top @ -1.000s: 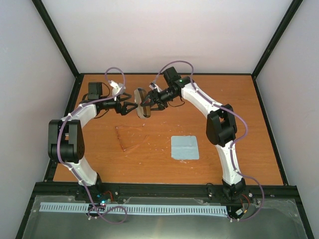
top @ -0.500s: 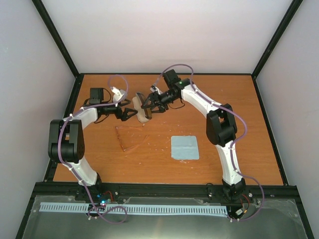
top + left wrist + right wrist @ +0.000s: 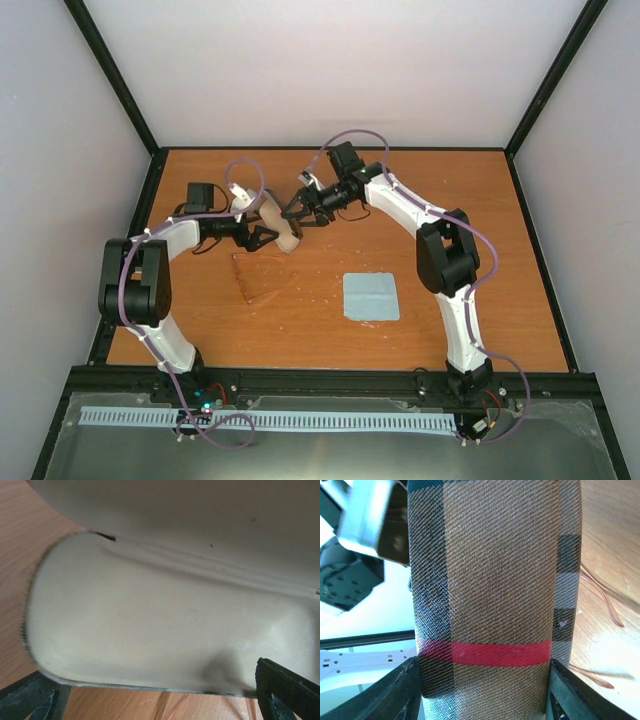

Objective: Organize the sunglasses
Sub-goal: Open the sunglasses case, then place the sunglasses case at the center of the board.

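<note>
The case (image 3: 282,225) is held above the back of the table between both grippers. It is open: the left wrist view shows its cream lining (image 3: 165,630), the right wrist view its brown, grey and red plaid outside (image 3: 495,580). My left gripper (image 3: 262,237) is open, one half just in front of its fingers (image 3: 282,690). My right gripper (image 3: 298,212) clamps the other half between its fingers (image 3: 400,695). The amber sunglasses (image 3: 262,278) lie flat on the wood just in front of the case; their thin arms show in the right wrist view (image 3: 602,600).
A light blue-grey cloth square (image 3: 371,296) lies on the wooden table (image 3: 480,220) right of the sunglasses. Black frame posts and white walls enclose the table on three sides.
The case, already open and upright between the grippers a second ago, has tilted. The left gripper moved lower with it. Sunglasses and cloth have not moved.
</note>
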Controlling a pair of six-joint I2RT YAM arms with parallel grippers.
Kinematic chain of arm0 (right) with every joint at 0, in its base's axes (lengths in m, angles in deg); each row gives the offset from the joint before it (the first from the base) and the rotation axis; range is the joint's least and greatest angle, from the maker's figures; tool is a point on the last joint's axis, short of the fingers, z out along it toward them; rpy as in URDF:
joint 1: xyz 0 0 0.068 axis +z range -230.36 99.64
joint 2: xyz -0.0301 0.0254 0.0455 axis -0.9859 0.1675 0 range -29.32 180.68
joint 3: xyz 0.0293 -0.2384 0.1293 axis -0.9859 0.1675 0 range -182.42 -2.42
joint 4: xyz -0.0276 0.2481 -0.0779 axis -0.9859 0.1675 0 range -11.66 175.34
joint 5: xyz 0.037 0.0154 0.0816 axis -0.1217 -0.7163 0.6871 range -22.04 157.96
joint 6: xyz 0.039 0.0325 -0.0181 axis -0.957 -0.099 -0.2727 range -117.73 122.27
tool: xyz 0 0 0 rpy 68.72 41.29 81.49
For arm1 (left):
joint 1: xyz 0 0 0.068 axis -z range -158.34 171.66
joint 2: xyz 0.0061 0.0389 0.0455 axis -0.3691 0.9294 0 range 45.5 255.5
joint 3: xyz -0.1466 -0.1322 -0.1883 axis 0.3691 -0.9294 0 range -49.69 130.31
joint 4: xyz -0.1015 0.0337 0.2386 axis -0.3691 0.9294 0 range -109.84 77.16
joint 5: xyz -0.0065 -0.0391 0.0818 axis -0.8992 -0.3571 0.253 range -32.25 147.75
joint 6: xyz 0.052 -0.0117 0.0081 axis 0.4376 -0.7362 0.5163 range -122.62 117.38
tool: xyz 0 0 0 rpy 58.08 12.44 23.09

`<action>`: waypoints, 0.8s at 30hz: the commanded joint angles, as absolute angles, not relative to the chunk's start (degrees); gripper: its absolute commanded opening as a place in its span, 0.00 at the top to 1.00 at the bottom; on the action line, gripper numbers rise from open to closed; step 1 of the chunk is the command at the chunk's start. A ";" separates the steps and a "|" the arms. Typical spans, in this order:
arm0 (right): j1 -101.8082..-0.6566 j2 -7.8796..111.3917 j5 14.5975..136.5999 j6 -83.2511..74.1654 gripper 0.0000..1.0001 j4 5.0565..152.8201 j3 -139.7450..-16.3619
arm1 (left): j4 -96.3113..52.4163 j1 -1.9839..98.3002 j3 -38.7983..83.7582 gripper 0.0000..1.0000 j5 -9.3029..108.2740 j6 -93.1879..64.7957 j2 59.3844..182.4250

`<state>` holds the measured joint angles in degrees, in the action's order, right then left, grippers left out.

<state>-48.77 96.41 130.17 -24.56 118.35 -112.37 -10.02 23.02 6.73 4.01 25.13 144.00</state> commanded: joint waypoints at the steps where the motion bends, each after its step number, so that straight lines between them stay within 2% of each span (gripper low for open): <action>1: -49.74 93.60 133.18 -22.87 0.97 114.50 -106.64 | -7.77 22.21 8.57 0.01 7.96 24.22 143.73; 8: -53.51 96.88 132.81 -23.17 0.97 111.03 -102.57 | -4.48 18.03 10.70 0.00 8.66 24.51 140.74; 17: -56.97 106.84 132.94 -15.04 0.97 121.13 -108.47 | -2.59 16.12 12.14 0.00 10.46 26.10 141.93; 24: -58.17 109.92 131.55 -12.92 0.95 123.19 -108.04 | -1.49 16.12 14.17 0.01 10.55 25.61 143.22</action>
<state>-57.79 108.84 133.65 -14.61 119.90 -107.17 -2.85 16.21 11.26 10.59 24.98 142.51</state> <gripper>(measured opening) 0.596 0.995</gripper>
